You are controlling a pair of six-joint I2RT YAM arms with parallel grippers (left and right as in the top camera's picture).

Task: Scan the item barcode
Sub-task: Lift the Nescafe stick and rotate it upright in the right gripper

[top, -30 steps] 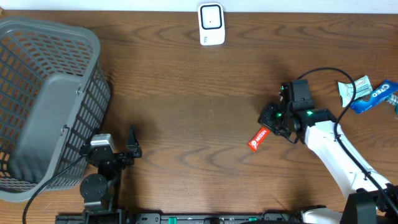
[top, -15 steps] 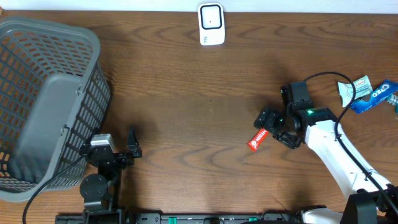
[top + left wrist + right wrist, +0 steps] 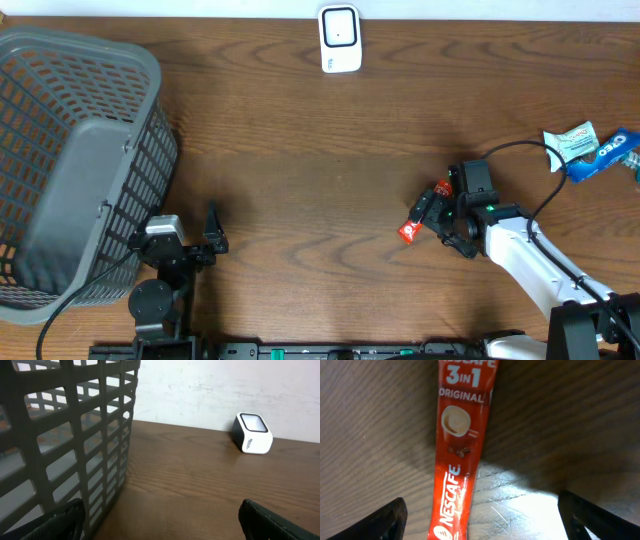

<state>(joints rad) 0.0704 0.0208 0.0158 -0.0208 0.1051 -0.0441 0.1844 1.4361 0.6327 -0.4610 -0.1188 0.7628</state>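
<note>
A red Nescafe 3-in-1 sachet (image 3: 408, 230) lies flat on the wooden table, right of centre. My right gripper (image 3: 440, 212) hovers low over its middle, jaws open. In the right wrist view the sachet (image 3: 462, 450) runs lengthwise between the two spread fingers, nearer the left one, and touches neither; the right gripper (image 3: 485, 522) holds nothing. No barcode shows on the face that is up. The white barcode scanner (image 3: 340, 38) stands at the table's back edge. My left gripper (image 3: 212, 240) rests open at the front left and also sees the scanner (image 3: 252, 434).
A large grey mesh basket (image 3: 70, 170) fills the left side, and its wall (image 3: 65, 445) stands close beside my left gripper (image 3: 160, 527). Blue and white snack packets (image 3: 590, 150) lie at the far right edge. The right arm's cable loops near them.
My right gripper has opened wide and shifted toward the front of the table, over the sachet. The sachet stays in the same place. The left arm has not moved.
</note>
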